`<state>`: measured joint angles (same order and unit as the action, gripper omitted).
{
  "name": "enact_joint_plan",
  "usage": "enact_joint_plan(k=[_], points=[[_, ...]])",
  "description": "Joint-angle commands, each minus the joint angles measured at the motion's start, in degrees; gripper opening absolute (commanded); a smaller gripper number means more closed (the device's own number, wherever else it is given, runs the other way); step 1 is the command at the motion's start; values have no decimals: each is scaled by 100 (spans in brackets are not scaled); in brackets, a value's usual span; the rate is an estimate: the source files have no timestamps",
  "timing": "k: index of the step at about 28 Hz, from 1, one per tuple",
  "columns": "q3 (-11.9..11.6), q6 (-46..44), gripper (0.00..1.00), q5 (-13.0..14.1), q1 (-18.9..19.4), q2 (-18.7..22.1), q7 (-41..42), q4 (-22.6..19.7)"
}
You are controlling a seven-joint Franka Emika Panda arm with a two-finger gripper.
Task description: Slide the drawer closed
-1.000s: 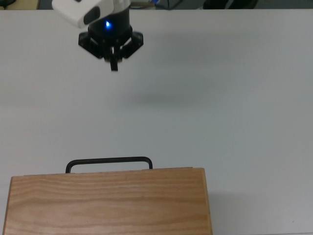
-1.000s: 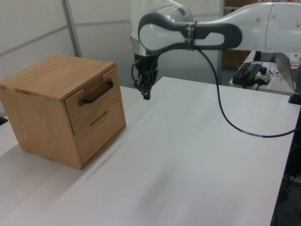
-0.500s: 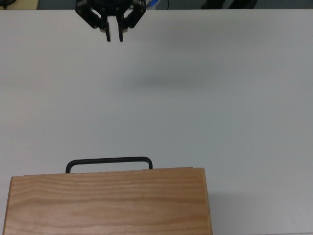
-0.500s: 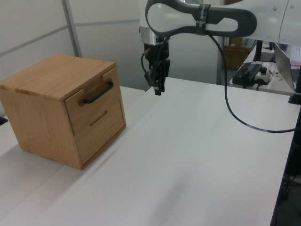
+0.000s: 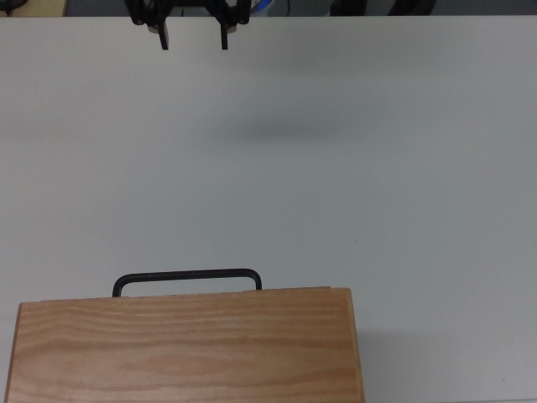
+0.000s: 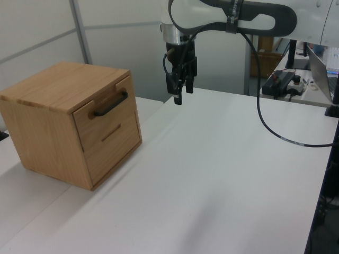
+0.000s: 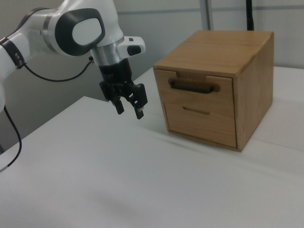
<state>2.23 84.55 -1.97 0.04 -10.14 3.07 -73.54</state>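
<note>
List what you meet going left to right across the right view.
Robot arm → gripper, fingers spread, hanging above the white table → drawer with its black handle → wooden cabinet.

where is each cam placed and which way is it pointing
Top view: overhead, looking straight down on the table; cabinet top and drawer handle at the bottom edge, open gripper at the top edge.
Left view: beside the table, angled down; cabinet on the left view's left, arm reaching in from the upper right, gripper hanging in the air.
Right view: the opposite side, lower; cabinet on the right view's right, arm from the left.
All three share cabinet, handle and gripper.
</note>
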Motion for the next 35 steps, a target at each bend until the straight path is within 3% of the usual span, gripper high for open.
enact_joint_plan(k=[1, 35], points=[[-21, -158, 100, 39, 22, 83, 27, -37], [-3, -105, 100, 30, 4, 215, 62, -81]])
